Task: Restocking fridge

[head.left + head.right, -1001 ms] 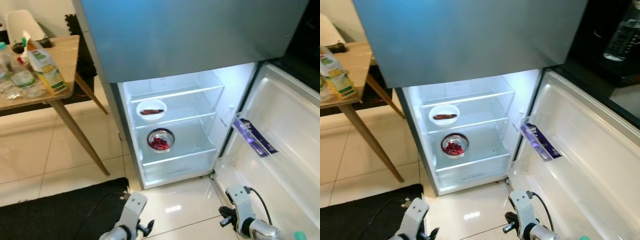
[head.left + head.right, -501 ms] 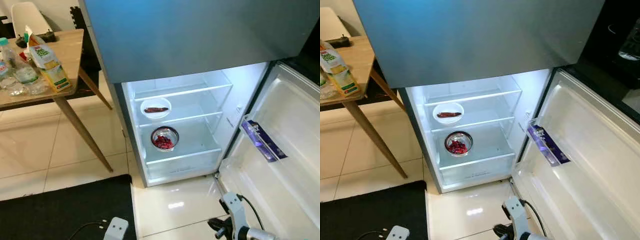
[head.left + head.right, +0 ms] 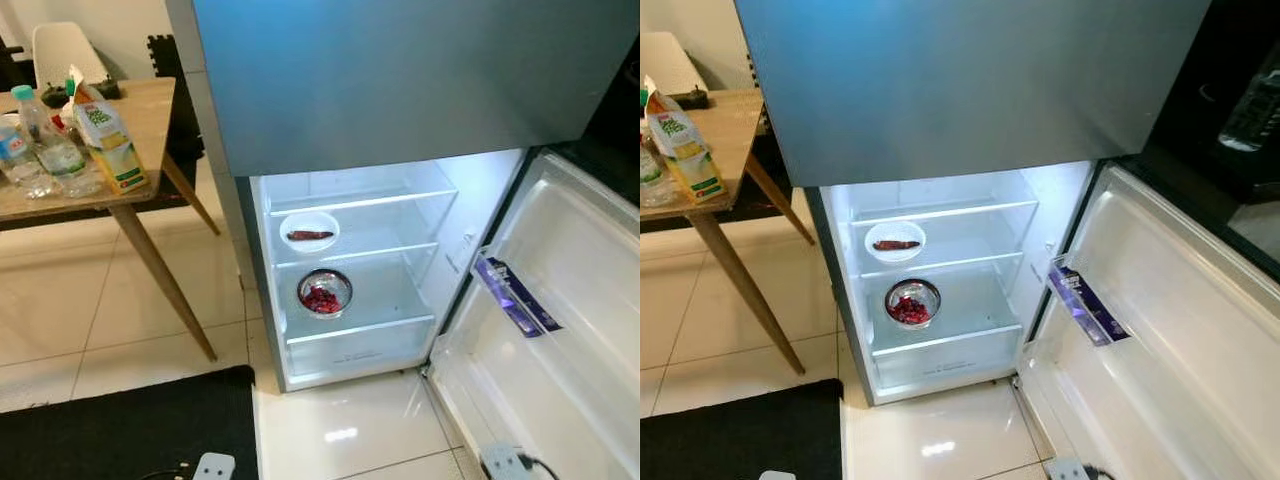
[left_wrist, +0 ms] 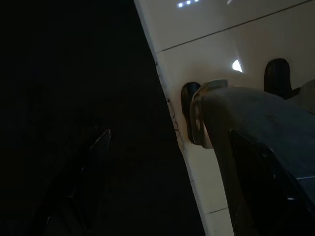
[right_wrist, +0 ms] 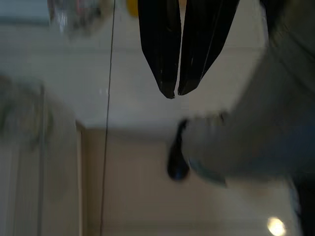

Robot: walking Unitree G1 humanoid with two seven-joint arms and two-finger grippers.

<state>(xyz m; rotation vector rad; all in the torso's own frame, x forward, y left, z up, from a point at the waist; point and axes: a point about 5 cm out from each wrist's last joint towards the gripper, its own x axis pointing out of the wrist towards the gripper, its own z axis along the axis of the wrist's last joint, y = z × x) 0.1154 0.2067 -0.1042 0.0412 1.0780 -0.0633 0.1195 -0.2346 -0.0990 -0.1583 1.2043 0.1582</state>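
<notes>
Table: a light wooden table point(image 3: 140, 150) was seen at the far left, beside the fridge, on slanted legs.
Stock: a yellow-and-green juice carton point(image 3: 108, 140) and clear plastic water bottles point(image 3: 45, 150) were grouped at the table's near edge, probably staged there within reach for loading.
Fridge: a tall grey fridge point(image 3: 400, 80) was found with its lower compartment lit and its white lower door point(image 3: 1170, 330) swung wide to the right, presumably left so for restocking.
Upper shelf: a round white dish holding a dark red strip of food point(image 3: 309, 232) was set on the left of the glass shelf.
Lower shelf: a round steel bowl of red pieces point(image 3: 325, 292) was placed below it, also left of centre; much shelf room was left unfilled.
Door rack: a flat purple packet point(image 3: 512, 296) was leaned in the door bin.
Left gripper: it hung over a black floor mat point(image 3: 120, 430); whether it was released or clenched could not be told.
Right gripper point(image 5: 173, 93): its two black fingers were clenched almost tip to tip, grasping nothing, over pale floor tile point(image 3: 940, 440).
</notes>
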